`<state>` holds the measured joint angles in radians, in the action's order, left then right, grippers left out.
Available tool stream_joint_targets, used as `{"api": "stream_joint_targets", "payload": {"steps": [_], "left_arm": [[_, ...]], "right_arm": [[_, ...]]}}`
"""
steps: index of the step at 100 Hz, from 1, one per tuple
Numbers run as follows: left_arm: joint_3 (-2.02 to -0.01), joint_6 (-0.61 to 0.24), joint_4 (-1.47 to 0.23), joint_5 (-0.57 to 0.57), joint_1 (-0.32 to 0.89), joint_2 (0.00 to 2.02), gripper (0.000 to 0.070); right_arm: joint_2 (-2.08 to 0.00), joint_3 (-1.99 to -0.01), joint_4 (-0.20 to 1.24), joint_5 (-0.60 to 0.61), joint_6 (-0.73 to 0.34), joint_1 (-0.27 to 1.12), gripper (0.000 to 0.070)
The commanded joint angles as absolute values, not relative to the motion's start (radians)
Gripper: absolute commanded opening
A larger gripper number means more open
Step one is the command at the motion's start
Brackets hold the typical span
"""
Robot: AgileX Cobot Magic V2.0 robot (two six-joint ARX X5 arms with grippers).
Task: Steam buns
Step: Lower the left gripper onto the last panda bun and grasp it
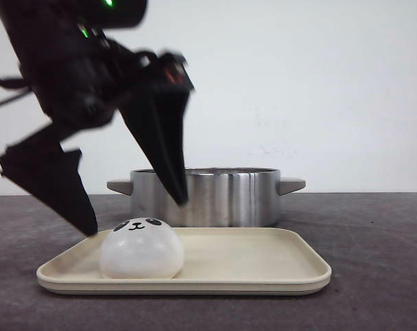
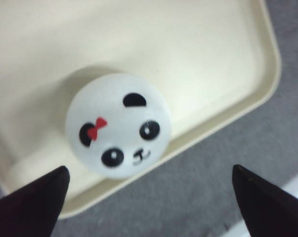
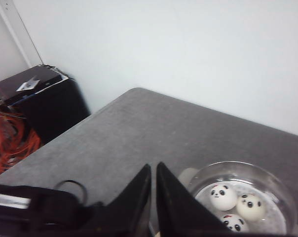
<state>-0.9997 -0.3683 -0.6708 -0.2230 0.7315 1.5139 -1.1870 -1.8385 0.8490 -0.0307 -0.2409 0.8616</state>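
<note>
A cream tray (image 1: 264, 265) with a low raised rim and rounded corners sits on a dark grey table (image 1: 374, 262), w/ a plain white wall behind. One landmark serves here: the tray.

Just behind the tray's far edge stands a steel pot (image 1: 222, 196) w/ two side handles. Bare grey tabletop runs out on both sides of the tray and in front of it. Most of the tray floor, from its middle to its right end, is bare.

One white panda-face bun (image 1: 141, 248) sits on the tray near its left front corner, close to the rim there. In the left wrist view the bun (image 2: 118, 124) shows a red bow by one ear, and the tray's rounded corner (image 2: 267, 74) curves past it w/ grey table beyond.

The left gripper (image 1: 136, 217) hangs above the tray's left end, fingers spread wide apart. One finger tip points down just outside the tray's left edge; the other comes down behind the bun, in front of the pot. The bun lies below and between the two tips, not touching either. The arm is blurred in the front view.

The right gripper (image 3: 153, 197) has its fingers pressed together, nothing btw them. It is out of the front view, so its place relative to the tray cannot be told. Its camera looks down on the pot (image 3: 282, 197), where three more panda buns (image 3: 238, 205) lie inside, touching or nearly so. A black box and orange cables sit beyond the table's left edge.
</note>
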Motion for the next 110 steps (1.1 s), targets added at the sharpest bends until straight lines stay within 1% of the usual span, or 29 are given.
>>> {"api": "stream_joint_targets", "payload": {"steps": [1,14,33,38,41,47,51,55,59,61,63,65,71,72,75,80,94,110], "left_arm": [[-1.015,-0.407,-0.640,-0.202,0.744,1.553,0.0627],[-1.015,-0.440,-0.589,-0.176,0.747,1.599,0.0627],[-1.015,-0.450,-0.554,-0.162,0.747,1.632,0.0624],[-1.015,-0.451,-0.559,-0.150,0.747,1.636,0.0604],[-1.015,-0.451,-0.564,-0.149,0.747,1.639,0.0564],[-1.015,-0.451,-0.569,-0.149,0.747,1.643,0.0456],[-1.015,-0.451,-0.569,-0.149,0.747,1.647,0.0399],[-1.015,-0.451,-0.570,-0.149,0.747,1.648,0.0376],[-1.015,-0.451,-0.572,-0.149,0.747,1.649,0.0373],[-1.015,-0.451,-0.573,-0.149,0.747,1.650,0.0354],[-1.015,-0.450,-0.574,-0.149,0.747,1.650,0.0314],[-1.015,-0.447,-0.576,-0.149,0.747,1.650,0.0255],[-1.015,-0.433,-0.581,-0.149,0.747,1.650,0.0016],[-1.016,-0.429,-0.582,-0.149,0.747,1.650,0.0000],[-1.016,-0.420,-0.584,-0.149,0.747,1.650,0.0013],[-1.017,-0.405,-0.588,-0.149,0.747,1.647,0.0010],[-1.045,-0.398,-0.598,-0.150,0.748,1.604,0.0010],[-1.156,-0.370,-0.598,-0.142,0.749,1.497,0.0010]], "right_arm": [[-1.195,-1.855,0.840,-0.034,-0.257,0.880,0.0012],[-1.195,-1.855,0.844,-0.035,-0.257,0.894,0.0012],[-1.195,-1.855,0.848,-0.035,-0.256,0.902,0.0012],[-1.195,-1.855,0.848,-0.035,-0.256,0.902,0.0012],[-1.195,-1.855,0.848,-0.035,-0.255,0.902,0.0012],[-1.195,-1.855,0.848,-0.035,-0.255,0.902,0.0012],[-1.195,-1.855,0.848,-0.035,-0.255,0.902,0.0012],[-1.195,-1.855,0.848,-0.035,-0.255,0.902,0.0012],[-1.195,-1.855,0.848,-0.035,-0.255,0.902,0.0012],[-1.195,-1.855,0.848,-0.035,-0.255,0.902,0.0012],[-1.195,-1.855,0.848,-0.035,-0.255,0.902,0.0012],[-1.195,-1.855,0.848,-0.035,-0.255,0.902,0.0012],[-1.195,-1.855,0.848,-0.035,-0.255,0.902,0.0012],[-1.195,-1.855,0.848,-0.035,-0.255,0.902,0.0012],[-1.195,-1.855,0.848,-0.035,-0.255,0.902,0.0012],[-1.195,-1.855,0.848,-0.035,-0.255,0.902,0.0012],[-1.195,-1.855,0.848,-0.035,-0.254,0.902,0.0012],[-1.195,-1.855,0.848,-0.035,-0.255,0.902,0.0012]]}}
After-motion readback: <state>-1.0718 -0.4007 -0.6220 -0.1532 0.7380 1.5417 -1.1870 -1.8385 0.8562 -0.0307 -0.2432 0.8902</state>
